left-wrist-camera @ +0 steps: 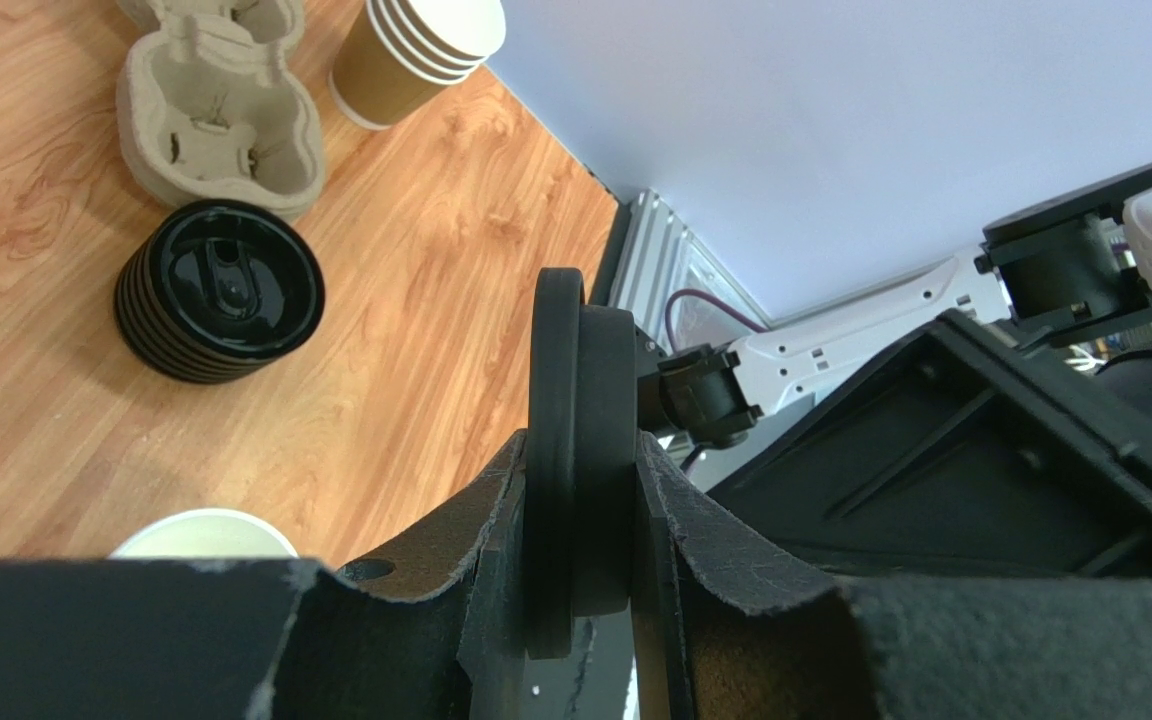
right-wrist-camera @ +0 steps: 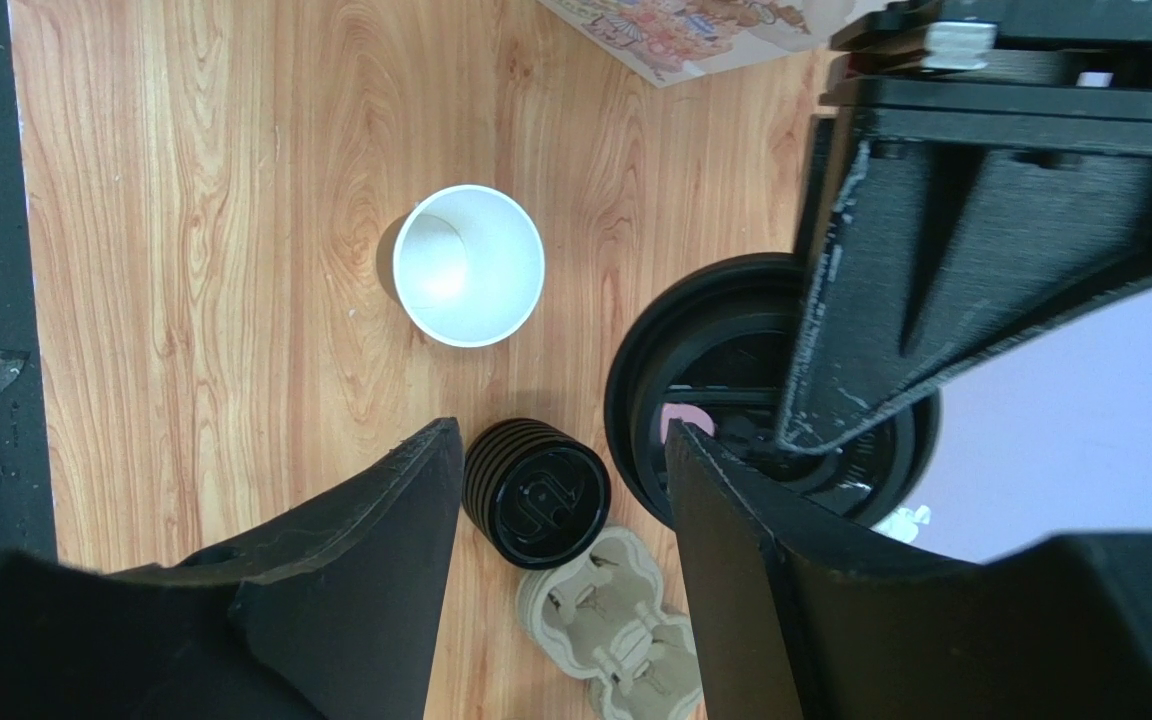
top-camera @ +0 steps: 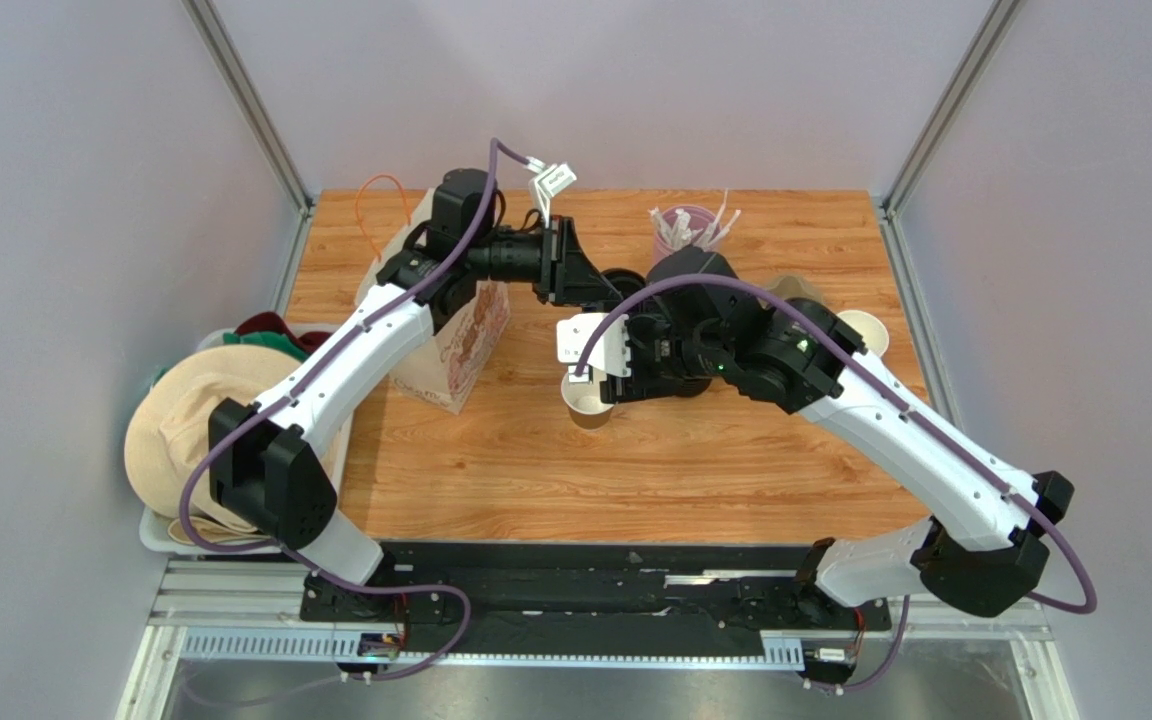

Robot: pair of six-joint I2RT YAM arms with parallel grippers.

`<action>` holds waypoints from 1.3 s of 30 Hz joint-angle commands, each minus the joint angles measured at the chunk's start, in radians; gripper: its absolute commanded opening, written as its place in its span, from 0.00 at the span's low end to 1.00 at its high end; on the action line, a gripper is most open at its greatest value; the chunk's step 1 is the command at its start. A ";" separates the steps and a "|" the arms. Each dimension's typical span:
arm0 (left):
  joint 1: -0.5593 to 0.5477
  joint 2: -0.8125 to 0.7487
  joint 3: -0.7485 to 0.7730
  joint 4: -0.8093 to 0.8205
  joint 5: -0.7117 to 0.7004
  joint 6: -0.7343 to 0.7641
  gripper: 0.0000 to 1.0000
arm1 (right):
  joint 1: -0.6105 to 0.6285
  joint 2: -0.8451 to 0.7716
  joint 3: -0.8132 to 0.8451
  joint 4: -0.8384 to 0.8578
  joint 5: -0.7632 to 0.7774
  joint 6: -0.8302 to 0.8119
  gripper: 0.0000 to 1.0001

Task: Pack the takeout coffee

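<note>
The takeout coffee cup (top-camera: 587, 402) is kraft brown and white inside, and stands upright on the wooden table with its mouth uncovered. It shows as an open white circle (right-wrist-camera: 468, 266) in the right wrist view and as a rim (left-wrist-camera: 207, 530) in the left wrist view. My left gripper (top-camera: 575, 285) (left-wrist-camera: 582, 453) is shut on a round black lid (left-wrist-camera: 575, 345) (right-wrist-camera: 717, 360), held on edge above the table. My right gripper (top-camera: 612, 368) (right-wrist-camera: 564, 435) hovers open beside the cup, with nothing between its fingers.
A stack of black lids (left-wrist-camera: 219, 293) (right-wrist-camera: 537, 492) lies beside a pulp cup carrier (left-wrist-camera: 222, 113) (right-wrist-camera: 612, 630). Nested brown cups (left-wrist-camera: 417, 45) (top-camera: 860, 330) stand at the right. A printed paper bag (top-camera: 455, 353) stands left of centre. A pink cup of white sticks (top-camera: 695, 228) is at the back.
</note>
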 commanded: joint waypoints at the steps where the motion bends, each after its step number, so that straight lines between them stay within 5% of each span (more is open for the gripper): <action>1: 0.000 -0.024 0.015 0.017 0.013 0.014 0.22 | 0.006 0.008 -0.021 0.059 0.025 -0.001 0.56; 39: 0.002 -0.045 0.024 0.025 0.037 0.016 0.22 | -0.005 -0.018 -0.097 0.134 0.160 -0.022 0.36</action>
